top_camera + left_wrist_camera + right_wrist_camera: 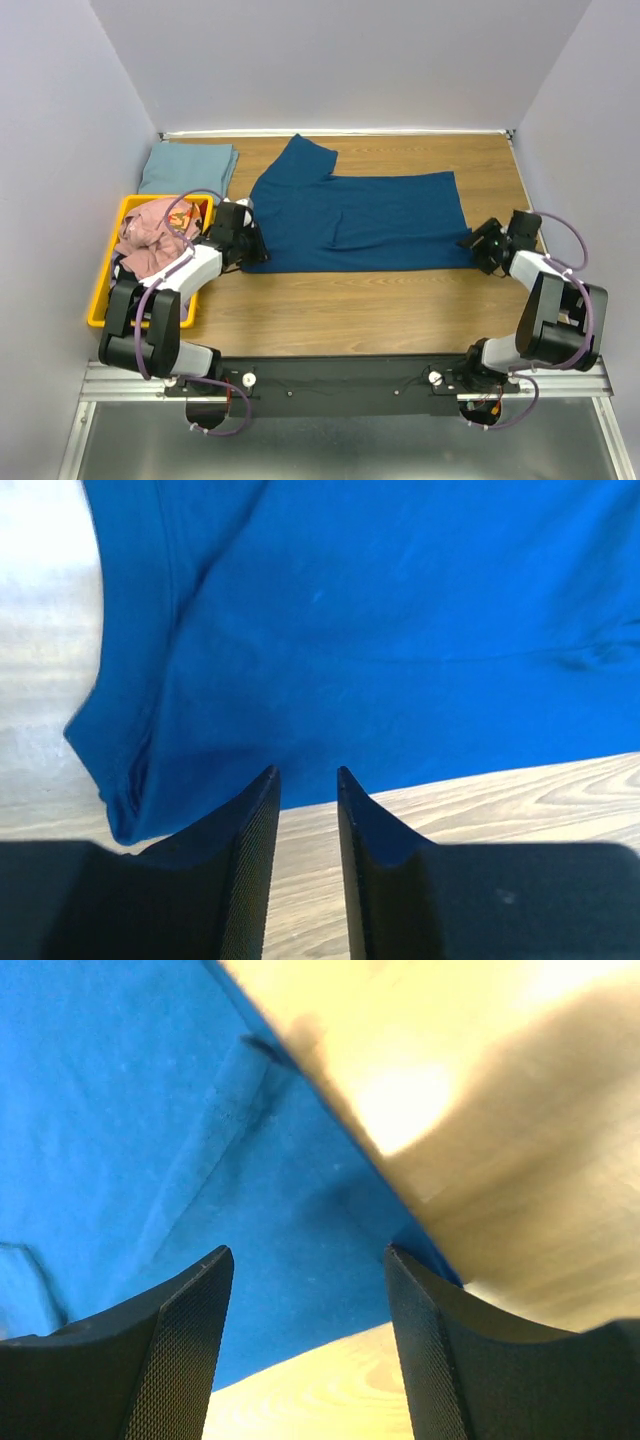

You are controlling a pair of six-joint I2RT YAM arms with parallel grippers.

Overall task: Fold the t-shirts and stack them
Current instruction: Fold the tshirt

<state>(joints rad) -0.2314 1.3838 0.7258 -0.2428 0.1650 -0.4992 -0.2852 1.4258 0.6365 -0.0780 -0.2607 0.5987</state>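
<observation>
Several t-shirts (380,222) (188,166) (152,238), one yellow bin (101,285), two arms (190,272) (548,300)

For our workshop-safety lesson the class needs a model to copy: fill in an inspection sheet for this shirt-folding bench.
Surface: wooden table, flat, grain visible.
Job's things: blue t-shirt spread mid-table, one sleeve pointing to the far edge; pale grey-blue shirt folded at the far left corner; pink shirt crumpled in the yellow bin.
Clutter: nothing seen apart from the bin at the left edge.
Hands: left hand narrowly open at the blue shirt's near left corner, holding nothing; right hand wide open over its near right corner.
Cables: purple cables looped at both arms.
Surroundings: pale walls on three sides; metal frame along the near edge.
</observation>
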